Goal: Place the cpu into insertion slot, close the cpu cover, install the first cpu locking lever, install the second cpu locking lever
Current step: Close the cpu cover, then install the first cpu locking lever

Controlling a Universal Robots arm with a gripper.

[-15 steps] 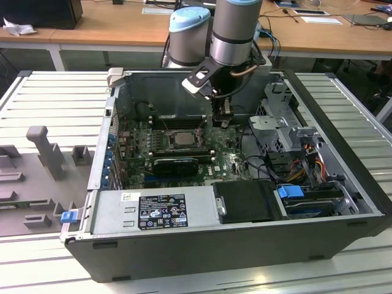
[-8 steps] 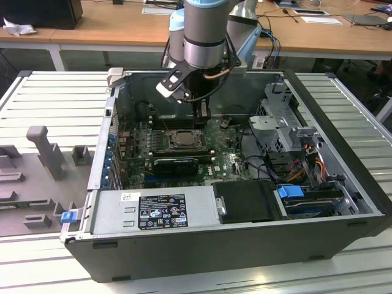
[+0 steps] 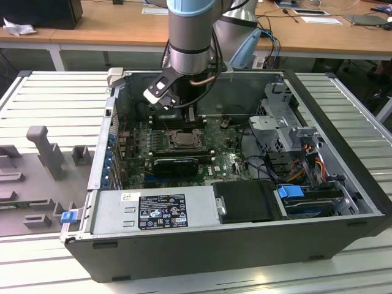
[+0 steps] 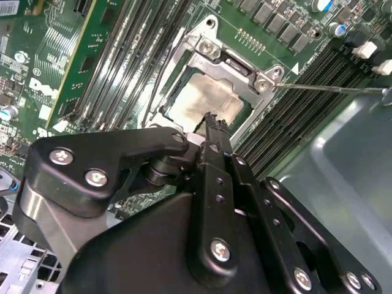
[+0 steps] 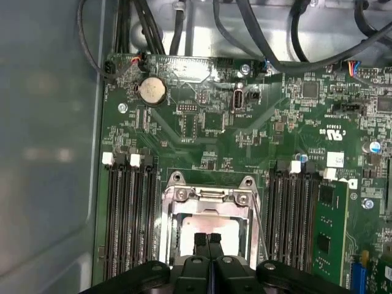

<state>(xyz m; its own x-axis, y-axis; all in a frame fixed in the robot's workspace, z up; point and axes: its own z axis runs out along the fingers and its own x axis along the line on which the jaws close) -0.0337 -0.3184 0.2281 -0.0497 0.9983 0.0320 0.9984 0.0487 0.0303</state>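
Note:
The cpu (image 4: 205,101) lies flat in the insertion slot (image 3: 182,139), its pale face (image 5: 193,223) showing through the window of the cpu cover (image 5: 208,196). The grey metal cover (image 4: 236,61) lies down over the socket frame. A thin locking lever (image 4: 331,88) sticks out sideways from one corner of the socket over the memory slots; another runs along the socket's side (image 5: 260,223). My gripper (image 4: 211,122) is shut with nothing between its black fingers. Its tips (image 5: 208,240) hover at the socket's edge, close over the cpu. In the exterior view the gripper (image 3: 185,119) hangs just above the socket.
Long black memory slots (image 5: 128,214) flank the socket on both sides. A black expansion card (image 3: 174,165), a power supply (image 3: 153,211) and a drive cage (image 3: 288,131) crowd the case. Cables (image 5: 275,55) run along the board's edge by the metal case wall (image 5: 43,153).

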